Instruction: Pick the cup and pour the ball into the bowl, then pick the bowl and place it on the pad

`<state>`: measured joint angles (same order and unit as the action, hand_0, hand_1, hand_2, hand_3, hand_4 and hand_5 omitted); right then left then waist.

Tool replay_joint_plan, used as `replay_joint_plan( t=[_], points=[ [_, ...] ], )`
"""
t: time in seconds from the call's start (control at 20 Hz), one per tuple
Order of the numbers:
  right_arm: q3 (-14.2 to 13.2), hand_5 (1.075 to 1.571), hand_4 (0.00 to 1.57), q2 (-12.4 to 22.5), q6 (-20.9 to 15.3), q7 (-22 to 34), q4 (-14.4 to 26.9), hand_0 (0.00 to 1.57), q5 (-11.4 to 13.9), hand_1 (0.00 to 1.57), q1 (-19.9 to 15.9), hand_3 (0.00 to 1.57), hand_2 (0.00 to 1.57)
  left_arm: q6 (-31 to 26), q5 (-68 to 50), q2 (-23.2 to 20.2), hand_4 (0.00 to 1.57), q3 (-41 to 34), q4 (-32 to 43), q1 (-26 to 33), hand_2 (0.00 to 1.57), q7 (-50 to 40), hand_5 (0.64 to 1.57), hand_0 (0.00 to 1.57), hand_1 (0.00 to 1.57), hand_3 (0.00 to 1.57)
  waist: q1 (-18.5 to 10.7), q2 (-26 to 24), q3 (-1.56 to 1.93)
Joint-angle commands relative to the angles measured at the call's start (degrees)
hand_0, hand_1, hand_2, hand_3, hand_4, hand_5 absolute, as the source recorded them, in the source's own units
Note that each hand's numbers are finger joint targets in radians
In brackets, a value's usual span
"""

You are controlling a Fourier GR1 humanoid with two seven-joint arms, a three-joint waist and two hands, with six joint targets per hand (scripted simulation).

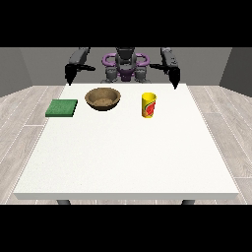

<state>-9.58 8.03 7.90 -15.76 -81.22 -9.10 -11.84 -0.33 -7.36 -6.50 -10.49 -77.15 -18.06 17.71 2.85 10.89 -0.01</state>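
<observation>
Both black hands hang fingers-down over the table's far corners, one at view's left (70, 75), one at view's right (174, 77); neither holds anything, finger spread unreadable. One yellow cup (148, 105) stands upright right of one brown wooden bowl (103, 98); one green square pad (62, 108) lies left. Ball not visible.

A yellow cup (148, 105) stands upright beside a wooden bowl (103, 98) and green pad (62, 108) on the table (128, 157), both hands (70, 74) (174, 77) hanging at its far edge.

The robot (125, 65) has a grey torso, purple rings at its shoulders (rounded loops) and black forearms.
</observation>
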Motion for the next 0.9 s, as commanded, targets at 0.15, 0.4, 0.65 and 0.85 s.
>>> replay_joint_plan(
  t=[0.15,0.4,0.65,0.85],
  points=[
    [0.05,1.569,0.00,-0.13,-2.33,1.14,3.59,0.00,0.69,0.00,-7.70,0.00,0.00,1.31,2.05,-0.04,0.00,-0.79,13.70,-7.70,0.00,7.72,1.373,0.00,0.00,0.00,1.32,3.37,-0.01],
    [-2.05,1.570,0.00,2.07,-0.95,-3.17,9.21,0.00,0.34,0.00,-12.21,0.00,0.00,1.76,2.17,0.45,0.00,-1.14,18.59,-11.25,0.00,12.51,1.409,0.00,0.00,0.00,0.27,6.55,0.00],
    [-2.34,1.569,0.00,3.28,2.01,-1.56,8.58,0.00,-2.16,0.00,-12.22,0.00,0.00,5.44,3.36,0.33,0.00,-2.73,27.05,-14.33,0.00,15.90,1.352,0.00,0.00,0.00,3.52,5.82,0.00],
    [-1.11,1.570,0.00,4.43,3.48,-2.10,3.64,0.00,-1.49,0.00,-11.23,0.00,0.00,5.05,1.88,-4.18,0.00,-7.35,33.04,-18.33,0.00,21.94,1.332,0.00,0.00,0.00,7.55,11.03,-0.03]
  ],
)
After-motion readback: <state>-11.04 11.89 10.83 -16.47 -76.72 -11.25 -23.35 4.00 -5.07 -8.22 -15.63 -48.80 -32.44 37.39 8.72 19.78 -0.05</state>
